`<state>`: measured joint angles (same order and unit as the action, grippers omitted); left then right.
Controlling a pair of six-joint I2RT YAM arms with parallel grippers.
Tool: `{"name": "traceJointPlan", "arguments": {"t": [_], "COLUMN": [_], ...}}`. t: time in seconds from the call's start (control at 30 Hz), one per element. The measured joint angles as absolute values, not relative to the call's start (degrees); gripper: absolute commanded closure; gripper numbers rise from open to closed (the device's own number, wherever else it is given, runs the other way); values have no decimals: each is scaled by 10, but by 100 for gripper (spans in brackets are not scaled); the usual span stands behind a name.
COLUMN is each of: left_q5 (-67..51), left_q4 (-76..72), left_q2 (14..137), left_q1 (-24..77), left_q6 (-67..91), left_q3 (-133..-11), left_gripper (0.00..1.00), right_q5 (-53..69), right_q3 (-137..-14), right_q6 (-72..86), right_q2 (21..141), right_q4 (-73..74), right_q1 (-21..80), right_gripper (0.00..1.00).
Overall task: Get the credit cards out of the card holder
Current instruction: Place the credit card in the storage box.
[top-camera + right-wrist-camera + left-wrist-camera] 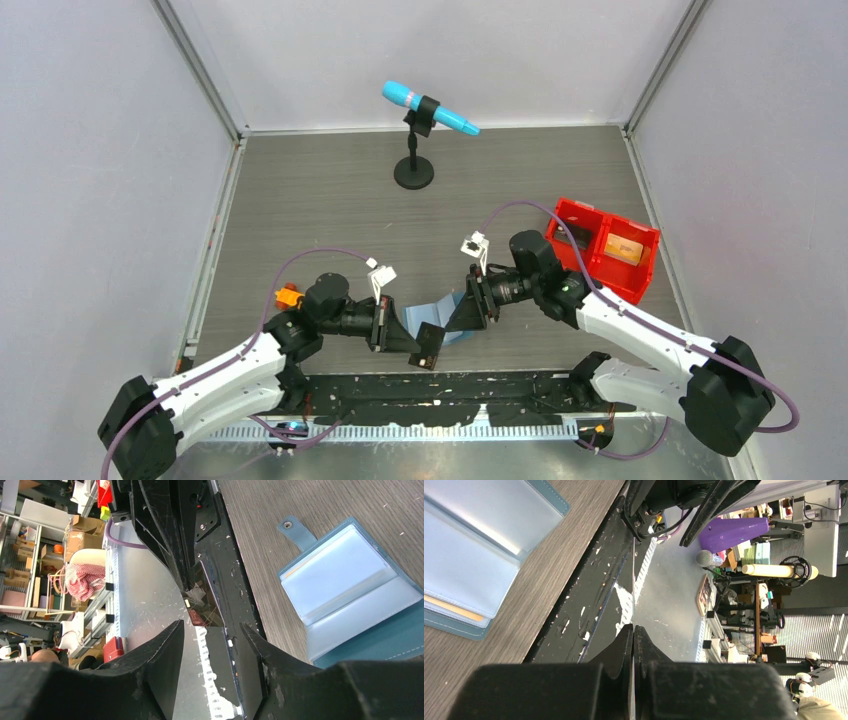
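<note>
You look along your right gripper (211,627): two black fingers (160,665) apart, nothing between them. Ahead, to left in scene, left gripper (189,591) pinches dark card (206,600), held over scuffed black base plate (235,570) at near table edge. On far side of plate, card holder (350,580) lies open on grey wood-grain table (310,500), pale blue pockets facing up, snap tab (295,530) sticking out. Cluttered room (55,555) shows past near edge.

Credit card (207,611) gripped by left end effector (417,346) stands before right end effector's (211,625) parted jaws; bare surface (400,230) beyond card holder (345,585).
</note>
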<state>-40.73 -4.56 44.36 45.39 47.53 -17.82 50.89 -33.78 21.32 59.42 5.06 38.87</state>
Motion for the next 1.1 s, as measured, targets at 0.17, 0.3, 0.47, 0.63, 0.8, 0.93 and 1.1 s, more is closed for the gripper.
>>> {"name": "traceJointPlan", "arguments": {"t": [0.17,0.3,0.47,0.63,0.8,0.93,1.1], "left_q5": [-415,-419,-423,-427,-427,-426,-397], "left_q4": [-50,-56,-62,-67,-66,-57,-29], "left_q2": [448,451,452,452,452,452,449], "left_q1": [454,454,454,454,454,454,454], "left_q6": [475,475,475,475,475,474,461], "left_q3": [-179,-182,-184,-184,-184,-184,-193], "left_gripper": [100,100,100,100,100,78,29], "right_q5": [522,530,536,540,552,562,555], "right_q3": [-338,-336,-323,-317,-308,-301,-297], "right_q6": [213,216,225,231,245,257,270], "right_q2": [616,629,639,644,644,641,623], "right_q4": [32,7,-22,-35,-57,-72,-83], "right_q1": [389,391,397,403,404,404,404], "right_gripper": [50,51,54,80,94,95,95]}}
